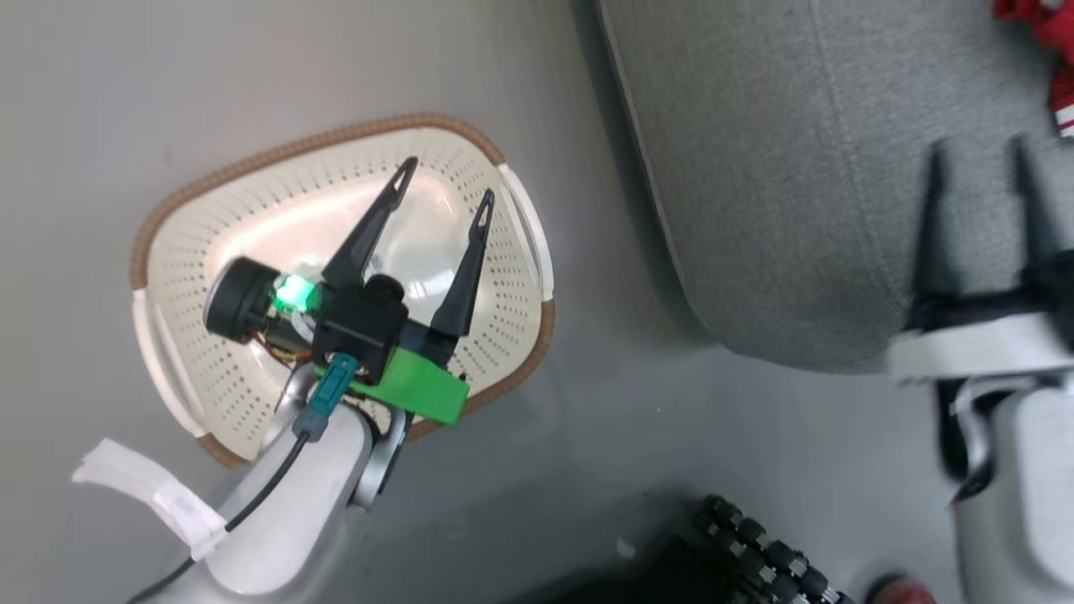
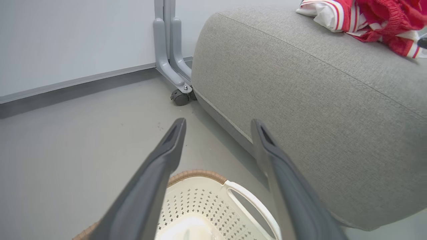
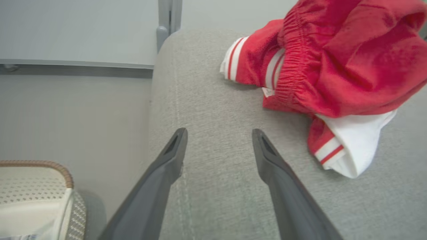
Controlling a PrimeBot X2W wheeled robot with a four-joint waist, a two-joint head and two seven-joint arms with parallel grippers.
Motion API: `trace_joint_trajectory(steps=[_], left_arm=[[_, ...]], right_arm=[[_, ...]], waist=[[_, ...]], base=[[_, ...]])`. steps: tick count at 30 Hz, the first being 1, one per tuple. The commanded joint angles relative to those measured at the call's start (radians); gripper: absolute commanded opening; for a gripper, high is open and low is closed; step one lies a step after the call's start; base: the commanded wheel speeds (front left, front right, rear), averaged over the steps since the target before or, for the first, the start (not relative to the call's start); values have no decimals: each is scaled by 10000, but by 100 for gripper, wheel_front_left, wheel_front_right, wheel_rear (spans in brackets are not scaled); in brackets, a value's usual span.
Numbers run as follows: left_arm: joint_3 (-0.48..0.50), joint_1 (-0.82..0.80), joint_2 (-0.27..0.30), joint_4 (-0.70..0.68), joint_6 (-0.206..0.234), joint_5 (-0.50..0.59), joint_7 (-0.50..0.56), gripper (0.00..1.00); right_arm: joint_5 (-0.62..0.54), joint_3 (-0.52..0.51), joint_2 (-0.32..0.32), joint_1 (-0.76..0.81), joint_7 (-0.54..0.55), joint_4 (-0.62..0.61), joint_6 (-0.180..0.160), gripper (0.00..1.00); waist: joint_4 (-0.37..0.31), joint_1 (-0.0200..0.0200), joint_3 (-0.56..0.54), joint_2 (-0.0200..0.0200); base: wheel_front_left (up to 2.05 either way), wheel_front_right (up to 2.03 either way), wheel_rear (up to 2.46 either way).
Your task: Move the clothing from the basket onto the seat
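The clothing lay in a rumpled heap on top of the seat, a plain red piece bunched over a red one with white stripes and a white panel. In the head view the heap sat at the seat's far right corner, well apart from the basket. The basket stood on the grey floor just beside the seat's rounded edge, its pale glossy bottom showing.

The left end effector hung above the basket with its two dark fingers spread wide and nothing between them. From its wrist camera the fingers pointed over the basket's rim toward the seat's side.

The right end effector was over the seat cushion, jaws wide and holding nothing, near the clothing but apart from it.
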Motion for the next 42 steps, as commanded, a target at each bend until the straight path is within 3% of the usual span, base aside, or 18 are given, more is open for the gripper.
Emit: trace_joint_trajectory(steps=[1,5,12,20,26,33,42], left_arm=[[116,401,-137,151,51,-239,-93,100],[669,1101,-554,245,65,-647,-155,100],[2403,3082,-1013,-102,-26,-610,-154,100],[4436,5608,-1340,-778,-181,-46,-156,100],[5653,7062,-1570,-1863,-577,560,-155,100],[6293,8243,-1803,-2416,-1018,1186,-156,100],[6601,8928,-2042,-2314,-1451,1147,-156,100]], right_arm=[[-163,548,78,381,-29,-18,-14,100],[-341,2046,177,1151,-29,284,-14,100],[-118,3218,337,1774,-29,547,-14,100],[12,3514,201,2403,-28,359,-14,100],[17,3435,209,2886,-29,100,-14,100],[135,3456,123,3371,-29,275,-14,100],[189,3231,166,3738,-29,378,-14,100]], waist=[[552,0,-1603,0],[1139,0,-2903,0],[1915,0,-4847,0],[2156,0,-6706,0],[1960,0,-7483,0],[1857,0,-8033,0],[2149,0,-8296,0]], base=[[0,0,0],[0,0,0],[0,0,0],[0,0,0],[0,0,0],[0,0,0],[0,0,0]])
